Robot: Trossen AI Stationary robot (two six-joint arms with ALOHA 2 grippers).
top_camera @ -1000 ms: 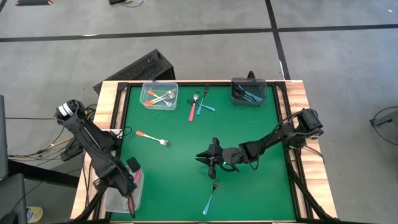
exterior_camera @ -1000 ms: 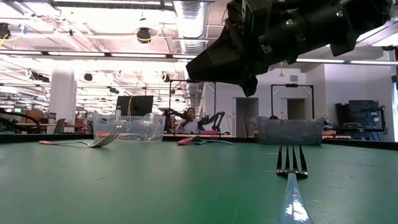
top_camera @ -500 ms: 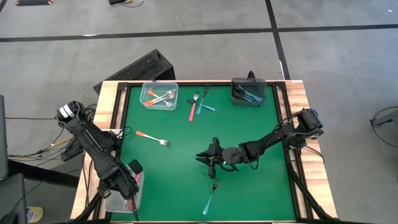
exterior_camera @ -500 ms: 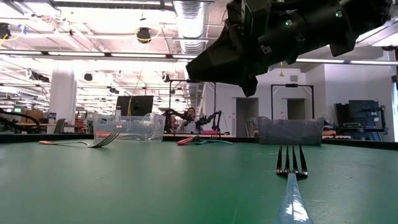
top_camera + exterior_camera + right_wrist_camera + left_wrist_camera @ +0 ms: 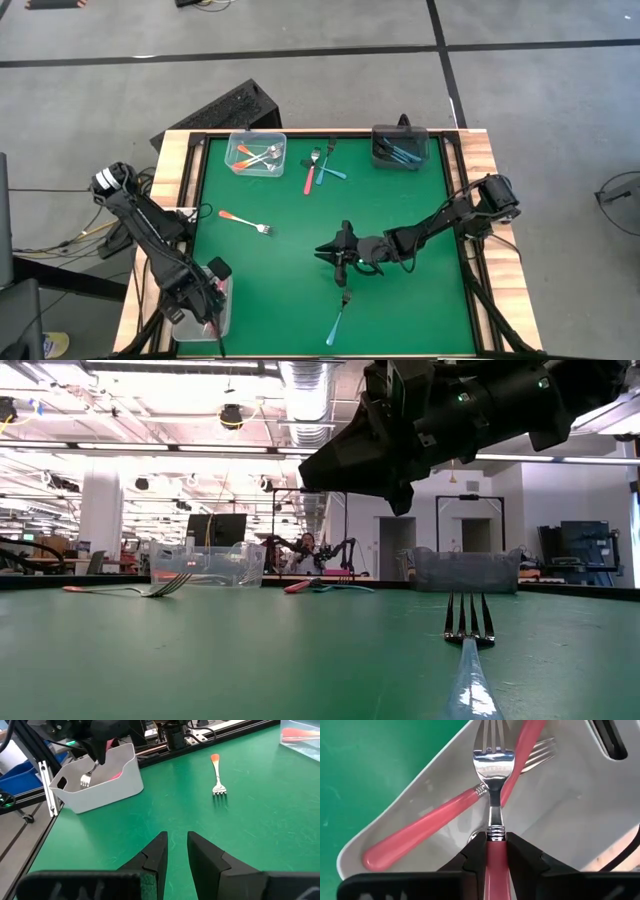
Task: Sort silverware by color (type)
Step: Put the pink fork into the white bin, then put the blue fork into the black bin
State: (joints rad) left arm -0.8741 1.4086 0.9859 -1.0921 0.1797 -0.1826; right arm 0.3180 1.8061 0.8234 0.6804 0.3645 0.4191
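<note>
Your pink-handled fork [image 5: 492, 820] hangs tines-down inside the white bin [image 5: 580, 820] at the table's near-left corner, pinched by its handle in the left gripper [image 5: 492, 851], with another pink fork [image 5: 427, 822] lying beneath it; only the left wrist view shows this grip, since from above the arm covers the bin [image 5: 190, 318]. The right gripper [image 5: 175, 851] hovers mid-table, fingers narrowly parted and holding nothing, near a light blue fork [image 5: 338, 318].
</note>
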